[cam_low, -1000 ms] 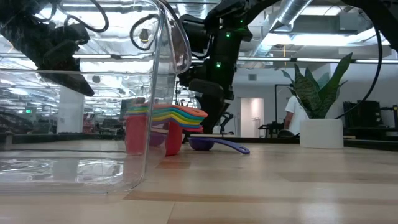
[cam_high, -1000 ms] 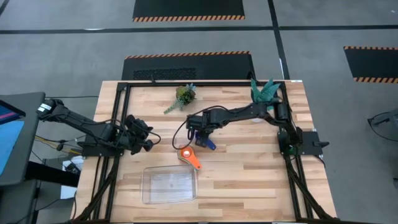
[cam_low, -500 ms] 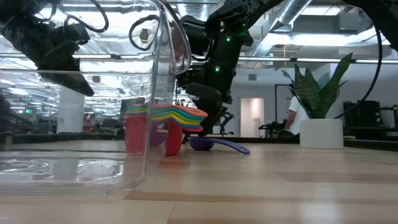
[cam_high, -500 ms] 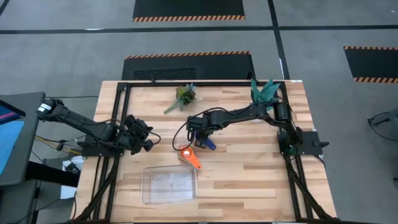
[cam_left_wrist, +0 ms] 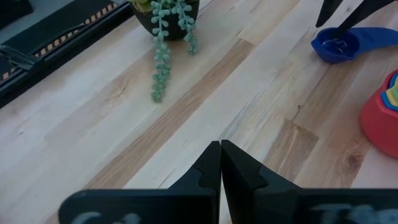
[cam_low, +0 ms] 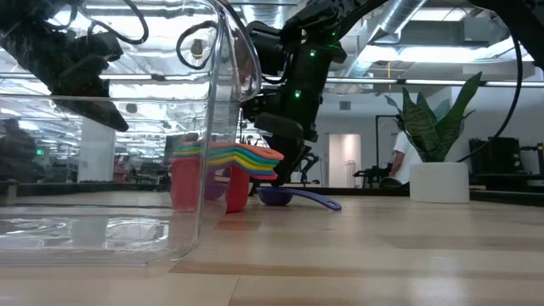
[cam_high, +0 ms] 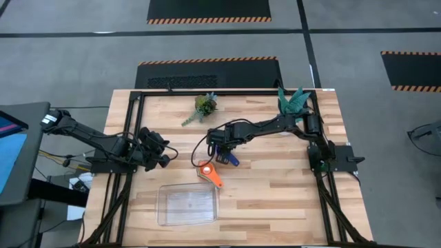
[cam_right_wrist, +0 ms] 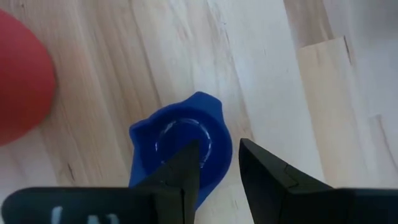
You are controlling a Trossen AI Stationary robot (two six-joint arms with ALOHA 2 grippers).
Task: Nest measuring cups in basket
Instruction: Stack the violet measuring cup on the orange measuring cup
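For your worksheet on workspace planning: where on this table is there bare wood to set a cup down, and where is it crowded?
Bare wood runs along the table's right half, between the basket and the right arm's base. It is crowded mid-table: the right gripper straddles the blue cup beside the nested cup stack. The left gripper waits shut near the left edge.

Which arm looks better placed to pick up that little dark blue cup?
The right one. Its hand hangs directly over the dark blue cup, fingers parted across its rim. The left hand is shut and waits off to the side, away from the cup and the nested stack.
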